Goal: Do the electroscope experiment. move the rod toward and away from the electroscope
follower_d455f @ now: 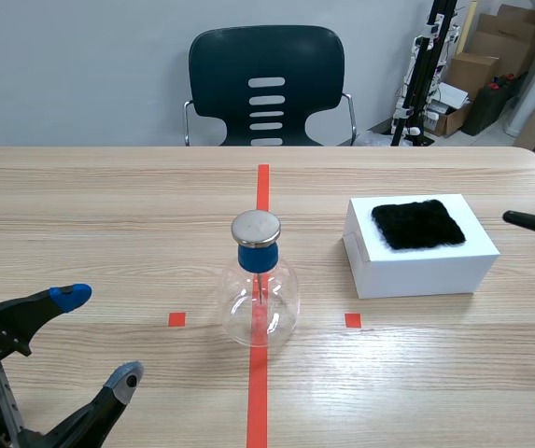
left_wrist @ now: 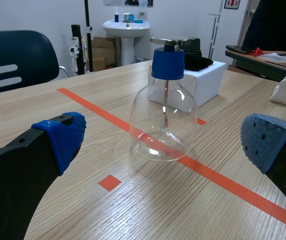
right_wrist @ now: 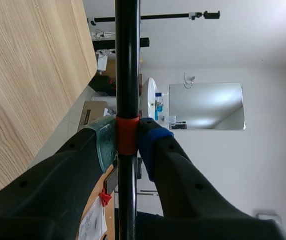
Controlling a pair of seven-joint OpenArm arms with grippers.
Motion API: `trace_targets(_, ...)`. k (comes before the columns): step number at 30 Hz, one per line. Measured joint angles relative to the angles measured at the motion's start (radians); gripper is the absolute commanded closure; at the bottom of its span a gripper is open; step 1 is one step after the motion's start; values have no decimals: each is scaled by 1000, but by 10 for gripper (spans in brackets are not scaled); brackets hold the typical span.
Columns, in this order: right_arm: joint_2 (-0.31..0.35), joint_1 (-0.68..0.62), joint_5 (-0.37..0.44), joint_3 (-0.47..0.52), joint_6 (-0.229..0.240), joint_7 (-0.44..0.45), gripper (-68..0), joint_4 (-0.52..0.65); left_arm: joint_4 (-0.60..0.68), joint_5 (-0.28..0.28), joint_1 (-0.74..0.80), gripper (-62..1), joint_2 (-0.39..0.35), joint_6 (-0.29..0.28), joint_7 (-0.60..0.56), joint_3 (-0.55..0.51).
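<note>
left gripper [follower_d455f: 99, 336] sits low at the near left corner of the light wooden table [follower_d455f: 108, 215], spread wide, blue pad on one finger and grey pad on the other, nothing between them. its wrist view looks straight through that gap at the electroscope [follower_d455f: 260, 299], a clear glass flask with a blue stopper and a round silver metal cap. a thin metal stem hangs down inside the glass. the flask stands upright right on the long orange-red tape line in the middle of the table, ahead of the left gripper and apart from it. over on the right, right gripper [right_wrist: 128, 137] is clamped on a long thin black rod [right_wrist: 127, 60], both pads pressed against an orange-red band on the shaft, with the rod running on past the fingers. in the scene view only the rod's dark tip pokes in from the right edge, above the table and well apart from the electroscope. between the two sits a white rectangular box [follower_d455f: 426, 266] with a black fuzzy cloth patch [follower_d455f: 418, 224] lying flat on its top. the rod tip is just beyond the box's right side and not touching it. behind the far table edge stands a dark plastic chair [follower_d455f: 267, 84] with slots in its back.
</note>
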Motion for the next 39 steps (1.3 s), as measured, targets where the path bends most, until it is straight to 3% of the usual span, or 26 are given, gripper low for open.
trace_targets(39, 0, 0, 0, 0, 0, -26, -4, 0, 0, 0, 0, -623, 0, 0, 0, 0)
